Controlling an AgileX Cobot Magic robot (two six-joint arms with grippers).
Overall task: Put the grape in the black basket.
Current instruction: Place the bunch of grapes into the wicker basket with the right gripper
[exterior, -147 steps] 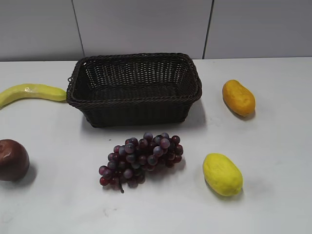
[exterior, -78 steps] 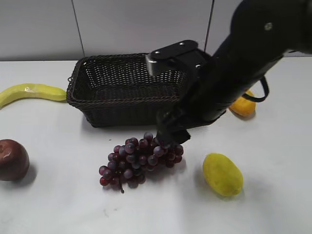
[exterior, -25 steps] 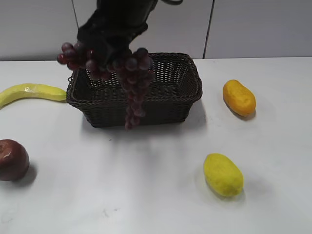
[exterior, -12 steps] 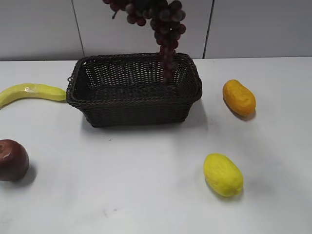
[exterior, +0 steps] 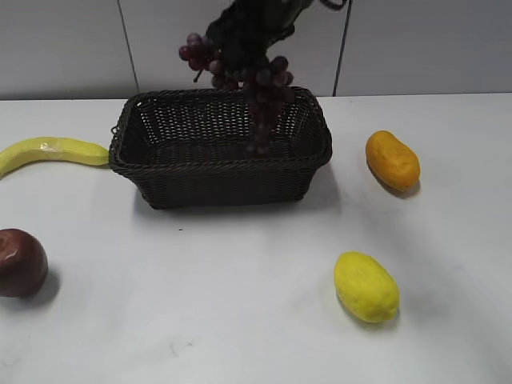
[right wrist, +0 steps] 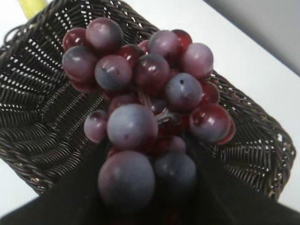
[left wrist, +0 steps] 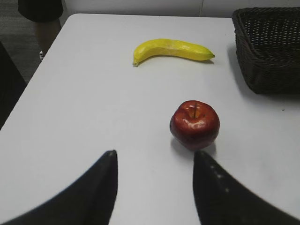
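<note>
The grape (exterior: 250, 76) is a dark purple-red bunch. It hangs from my right gripper (exterior: 258, 24) above the black basket (exterior: 220, 176), its lower end dangling inside the rim at the right-centre. In the right wrist view the grape (right wrist: 140, 108) fills the frame between the dark fingers of my right gripper (right wrist: 147, 187), with the black basket (right wrist: 42, 136) beneath. My left gripper (left wrist: 154, 161) is open and empty above the table, just short of a dark red apple (left wrist: 194, 123).
A banana (exterior: 52, 152) lies left of the basket, also in the left wrist view (left wrist: 171, 49). The apple (exterior: 22, 262) sits at front left. An orange fruit (exterior: 391, 160) lies right of the basket, a yellow lemon-like fruit (exterior: 366, 286) at front right.
My right gripper lifted the grape off the table in front of the basket, carried it up and over the basket, and has now lowered it a little so its end hangs inside.
</note>
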